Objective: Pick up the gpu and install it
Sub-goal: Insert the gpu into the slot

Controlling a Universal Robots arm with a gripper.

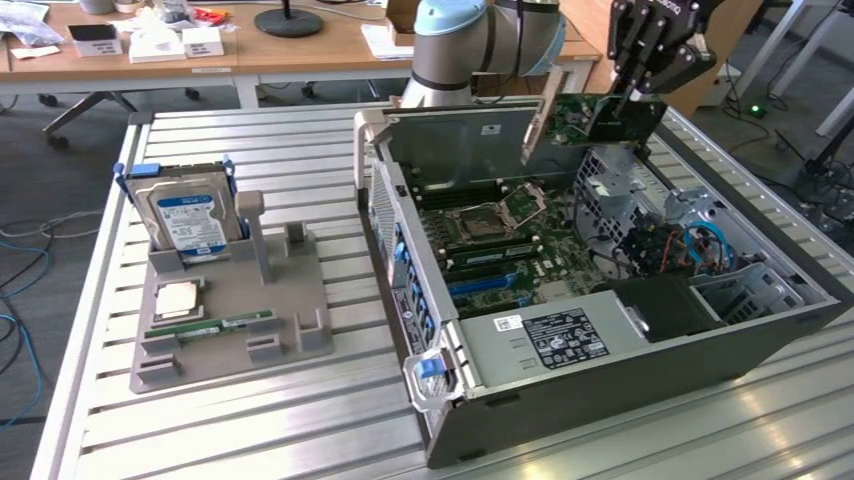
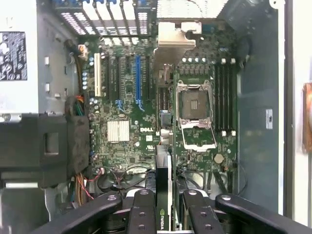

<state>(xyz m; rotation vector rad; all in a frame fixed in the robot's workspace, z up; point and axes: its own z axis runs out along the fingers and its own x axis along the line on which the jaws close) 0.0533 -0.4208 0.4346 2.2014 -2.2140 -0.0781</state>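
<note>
Exterior view: the arm hangs over the open case (image 1: 641,400). The gripper (image 1: 635,95), partly closed, grips the gpu (image 1: 601,118) on edge above the motherboard (image 1: 514,255), with a hard drive (image 1: 187,220) well apart at the view's left.

Wrist view: the fingers (image 2: 145,209) clamp the card edge-on, above the slots (image 2: 138,80) and beside the socket (image 2: 195,105).

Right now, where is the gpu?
The gpu hangs in the gripper, off the surface and above the open computer case. It is toward the exterior view's upper right, over the motherboard.
</note>
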